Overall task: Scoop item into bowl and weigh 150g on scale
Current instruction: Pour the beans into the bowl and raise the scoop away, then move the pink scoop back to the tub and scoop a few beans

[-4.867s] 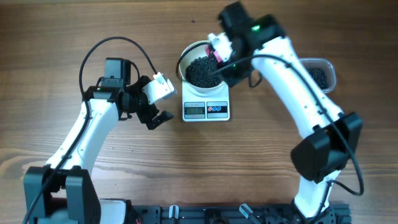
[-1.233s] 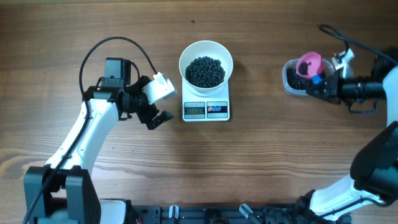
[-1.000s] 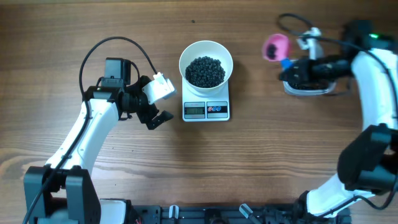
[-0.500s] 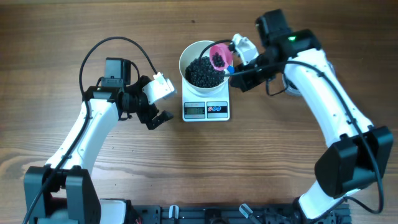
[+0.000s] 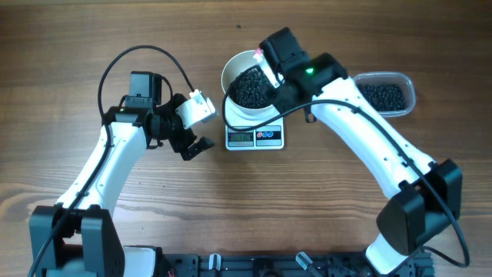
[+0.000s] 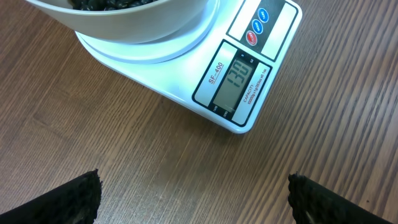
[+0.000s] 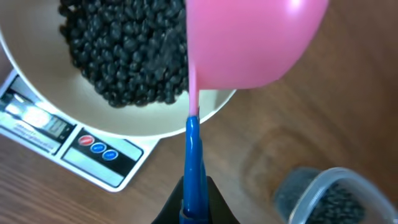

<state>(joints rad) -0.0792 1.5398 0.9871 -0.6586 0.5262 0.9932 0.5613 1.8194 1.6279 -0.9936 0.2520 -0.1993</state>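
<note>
A brown wooden table (image 5: 54,38) with visible grain fills the view, evenly lit.

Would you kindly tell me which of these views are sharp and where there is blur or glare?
Overhead view: even light, sharp, only soft shadows on the table. Left wrist view: the scale is crisp, its display readable. Right wrist view: the pink scoop is close and blurred, the clear tub out of focus, the beads sharp.

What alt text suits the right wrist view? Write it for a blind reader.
The right gripper holds a pink scoop by its blue handle over a white bowl of small black beads standing on a white kitchen scale. A clear plastic tub with more beads sits on the wooden table at lower right.
</note>
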